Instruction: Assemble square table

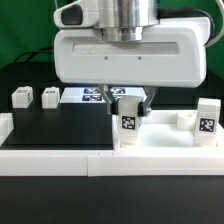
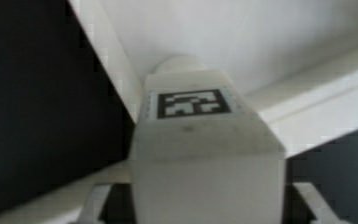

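My gripper (image 1: 128, 106) is shut on a white block leg (image 1: 129, 124) and holds it upright, tag facing the camera. The leg's lower end is at the corner of the white square slab (image 1: 170, 137) on the exterior view's left; whether it sits in a socket is hidden. In the wrist view the leg (image 2: 195, 110) fills the space between my gripper (image 2: 202, 205) fingers, with the slab (image 2: 327, 105) behind it. A second leg (image 1: 207, 118) stands upright on the slab at the exterior view's right. Two more legs (image 1: 21, 97) (image 1: 49, 96) lie on the black table at the left.
The marker board (image 1: 84, 95) lies flat at the back, behind my gripper. The long low white border wall (image 1: 90, 162) runs along the front and turns back at the left (image 1: 5, 128). A small white bump (image 1: 185, 118) rises from the slab.
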